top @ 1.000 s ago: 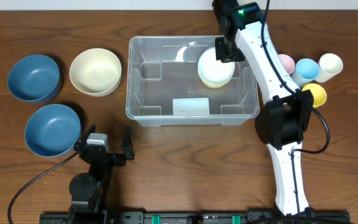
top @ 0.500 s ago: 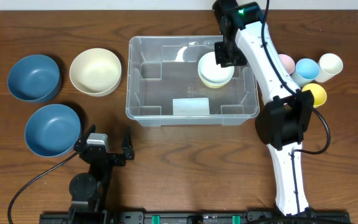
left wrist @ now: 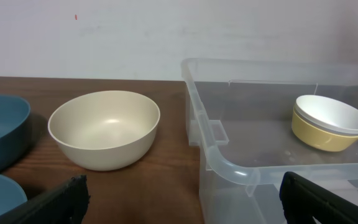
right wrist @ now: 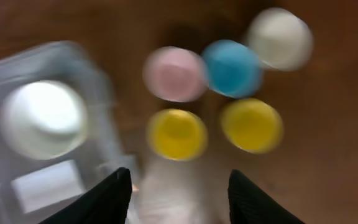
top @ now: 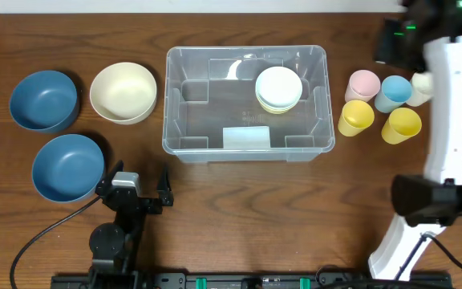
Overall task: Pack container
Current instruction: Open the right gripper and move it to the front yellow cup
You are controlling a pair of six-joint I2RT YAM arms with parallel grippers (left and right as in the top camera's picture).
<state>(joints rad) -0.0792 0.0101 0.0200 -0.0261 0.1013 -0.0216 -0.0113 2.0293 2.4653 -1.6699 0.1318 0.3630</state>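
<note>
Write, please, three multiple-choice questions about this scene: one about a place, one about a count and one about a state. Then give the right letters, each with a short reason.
1. Where does the stack of two small bowls stand?
A. inside the container
B. outside it, to its left
C. outside it, in front of it

2. How many yellow cups stand to the right of the container?
A. one
B. two
C. four

3. How does the cream bowl stand?
A. upside down
B. upright and empty
C. lying on its side

Answers:
1 A: the stack shows within the clear walls, near a far corner.
2 B: the overhead view shows two yellow tops side by side.
3 B: its hollow faces up with nothing in it.
</note>
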